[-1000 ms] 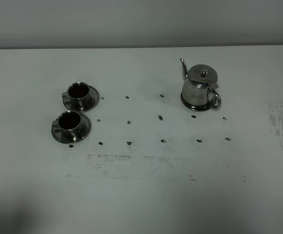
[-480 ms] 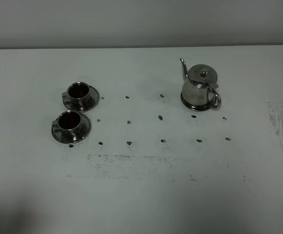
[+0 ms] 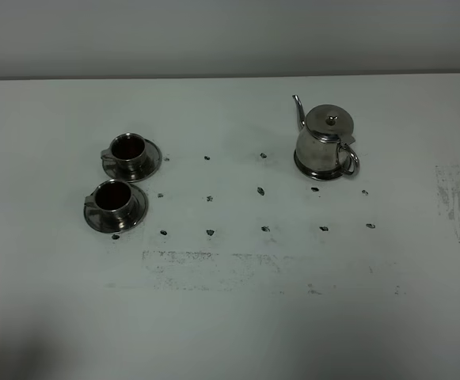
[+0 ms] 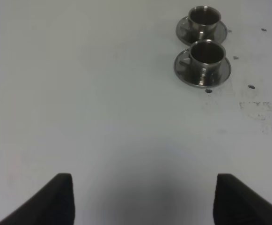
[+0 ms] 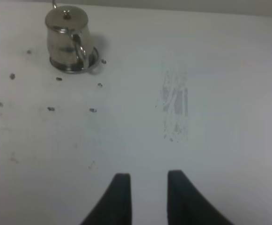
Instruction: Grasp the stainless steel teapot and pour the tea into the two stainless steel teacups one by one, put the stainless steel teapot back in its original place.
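Nothing has moved. Left end effector (image 4: 140,197) spread, right (image 5: 147,197) narrowly parted, both empty; approach teapot (image 3: 325,144) handle squarely.

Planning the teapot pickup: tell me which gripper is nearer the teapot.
Right. The right gripper has the teapot ahead of it in its own wrist view. The left gripper sees only the two cups; the teapot is outside its view.
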